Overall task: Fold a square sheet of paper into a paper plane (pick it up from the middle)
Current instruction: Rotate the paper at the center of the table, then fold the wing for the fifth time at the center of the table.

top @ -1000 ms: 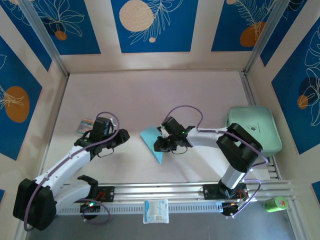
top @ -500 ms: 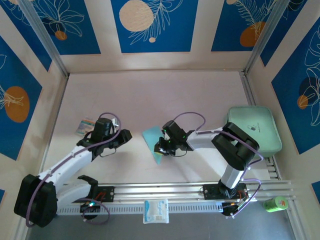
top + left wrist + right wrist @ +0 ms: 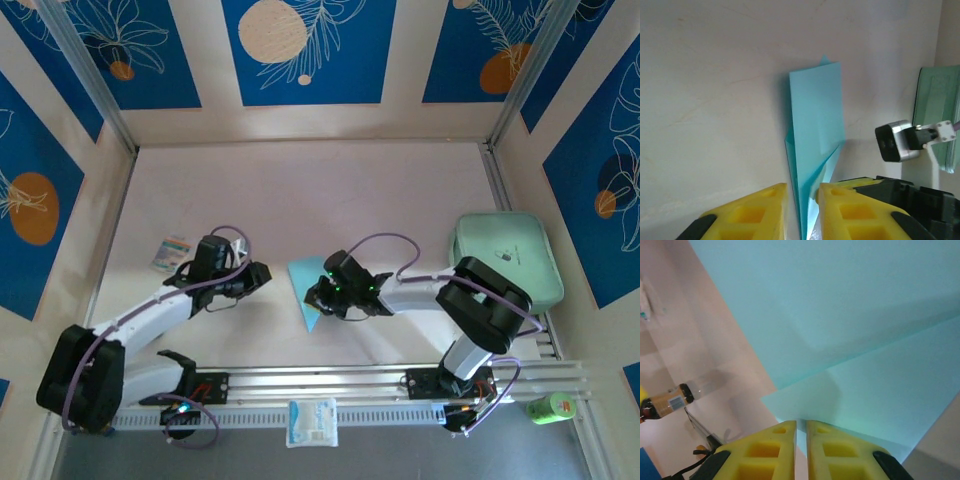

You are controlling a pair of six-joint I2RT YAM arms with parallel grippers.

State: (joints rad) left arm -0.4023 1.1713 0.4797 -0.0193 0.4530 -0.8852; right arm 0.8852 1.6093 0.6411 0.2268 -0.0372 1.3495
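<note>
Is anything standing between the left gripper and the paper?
Nothing visible does. Bare table separates the left gripper from the paper, and in the left wrist view the paper lies straight ahead of its fingers. The right gripper is at the paper's opposite side, out of that path.

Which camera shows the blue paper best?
Left wrist: the folded blue paper lies nearly whole, creases plain. From above it is small, partly under the right gripper; the right wrist sees one close patch.
</note>
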